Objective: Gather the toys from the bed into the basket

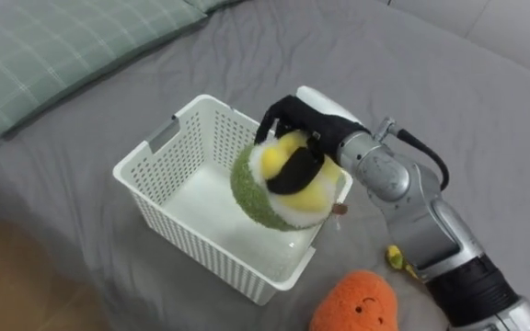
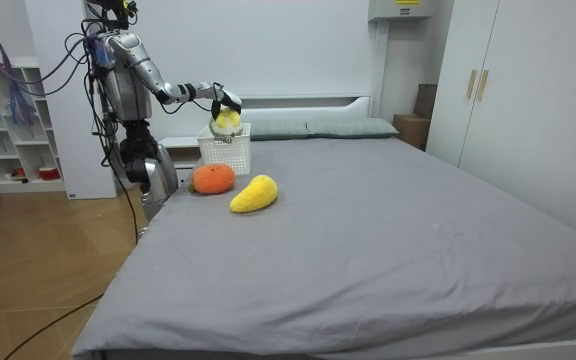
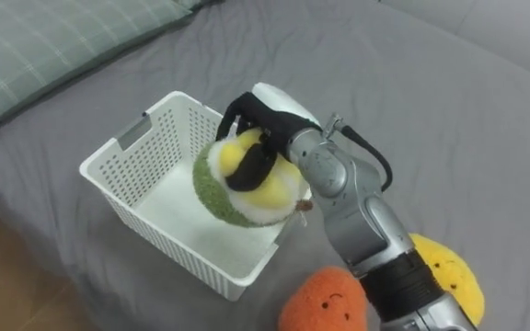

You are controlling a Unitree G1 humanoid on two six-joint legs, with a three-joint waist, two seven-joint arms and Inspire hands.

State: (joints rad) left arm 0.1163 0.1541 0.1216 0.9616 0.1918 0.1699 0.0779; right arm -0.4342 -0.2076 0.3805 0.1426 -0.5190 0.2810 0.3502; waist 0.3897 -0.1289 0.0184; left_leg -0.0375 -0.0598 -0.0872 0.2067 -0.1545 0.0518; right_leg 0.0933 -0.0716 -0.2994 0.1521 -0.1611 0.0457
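Nearest lie two toys not yet collected: an orange plush (image 1: 357,303) at the near edge and, to its right, a yellow plush (image 3: 449,276). Both rest on the grey bed (image 1: 458,83), close under the right forearm. Beyond them the right robot hand (image 1: 304,115) is curled tight over a green-and-yellow plush ball (image 1: 279,188). It holds the ball in the air above the right side of the white basket (image 1: 178,225), partly over the right rim. Judgement: the step in hand is the drop. It goes best if the ball is carried a little left, over the basket's middle, and lowered below the rim before the fingers part. Released where it hangs, it could strike the rim and roll onto the bed, or nudge the light basket. Farther left, a green checked pillow (image 1: 53,55) lies well apart from the work.
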